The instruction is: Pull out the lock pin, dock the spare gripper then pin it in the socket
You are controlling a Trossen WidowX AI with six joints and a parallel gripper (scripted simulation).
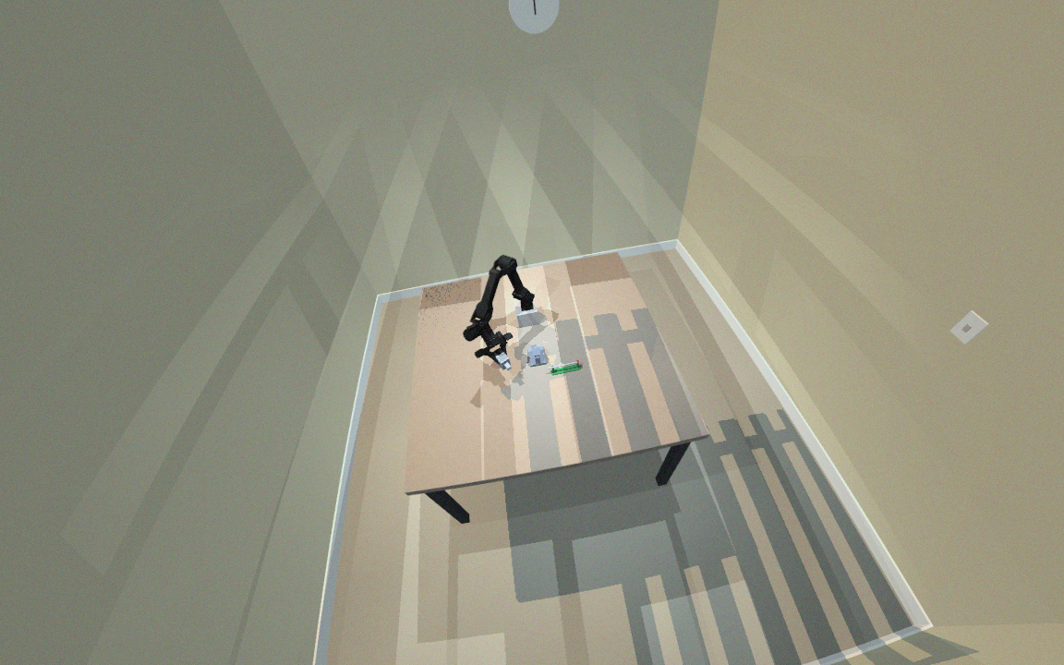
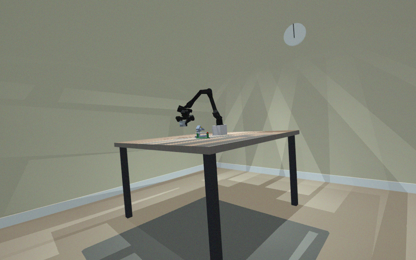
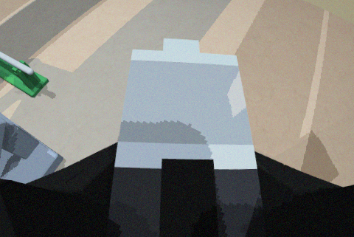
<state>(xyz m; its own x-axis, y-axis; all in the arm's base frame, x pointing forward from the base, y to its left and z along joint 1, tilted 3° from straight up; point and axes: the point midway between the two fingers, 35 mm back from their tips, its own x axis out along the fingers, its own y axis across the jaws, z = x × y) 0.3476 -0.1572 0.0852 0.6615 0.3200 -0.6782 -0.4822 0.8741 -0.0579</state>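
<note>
While lifted off table (image 2: pixel 235 139), spare gripper (image 3: pixel 186 100) clamped in gripper (image 3: pixel 187 203).

Bench (image 2: pixel 241 137): tan wood top striped with grey shadow bands, a darker speckled brown patch at the back-left corner, black legs. Arm (image 2: pixel 203 96) and claw (image 3: pixel 187 203): black. Spare gripper (image 3: pixel 184 100) clamped in the claw: pale blue-grey with a lighter top band (part shaded darker). Mount (image 1: pixel 538 356): grey. Cradle (image 3: pixel 22 79): bright green, with the lock pin (image 3: pixel 15 63) white on it. Arm base (image 2: pixel 219 130): light grey.
</note>
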